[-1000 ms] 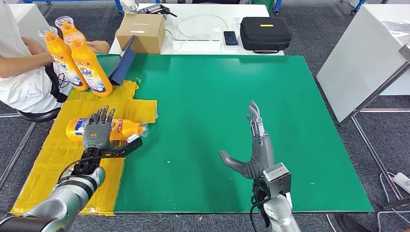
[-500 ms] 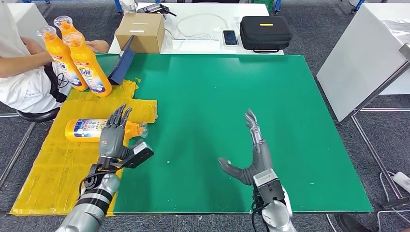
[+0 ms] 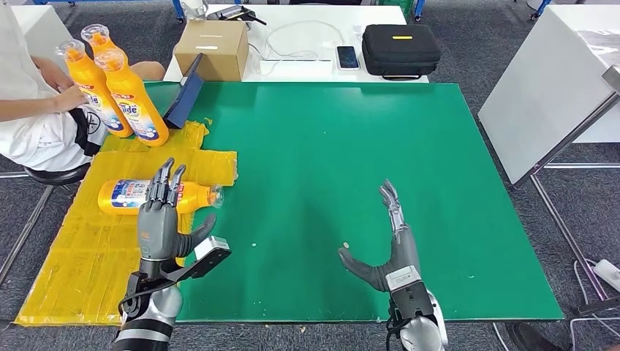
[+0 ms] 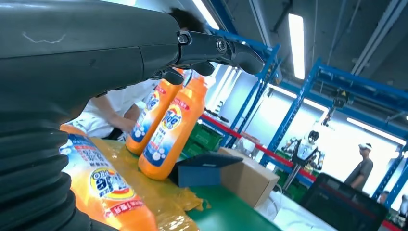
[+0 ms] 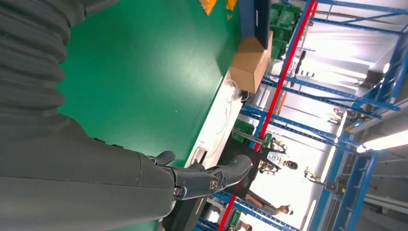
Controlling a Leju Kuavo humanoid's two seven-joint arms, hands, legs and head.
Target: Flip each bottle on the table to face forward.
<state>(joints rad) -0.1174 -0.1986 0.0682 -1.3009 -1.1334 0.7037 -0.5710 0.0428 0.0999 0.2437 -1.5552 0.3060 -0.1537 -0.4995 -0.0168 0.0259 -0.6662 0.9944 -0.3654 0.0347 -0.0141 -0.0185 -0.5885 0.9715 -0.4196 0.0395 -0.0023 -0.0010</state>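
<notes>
1. My left hand [image 3: 162, 219] hovers over the left part of the bench [image 3: 329, 146], fingers [image 3: 167, 179] stretched out and apart, holding nothing.
2. Its fingertips overlap the lying bottle [image 3: 128, 196] in the head view; they do not touch it.
3. That orange bottle lies on its side on the yellow sheet [image 3: 88, 256], cap [image 3: 214, 194] pointing toward the green mat, label facing up.
4. In the left wrist view the lying bottle [image 4: 103, 187] sits close under my palm.
5. Three more orange bottles [image 3: 128, 99] stand upright at the far left edge of the bench, beside a seated person [image 3: 33, 110] whose hand rests by them.
6. My right hand [image 3: 386, 245] is over the green mat, well apart from every bottle, fingers [image 3: 393, 208] straight, thumb out to the side, empty.
7. A cardboard box [image 3: 212, 50] and a black case [image 3: 402, 50] sit on the white table behind.
</notes>
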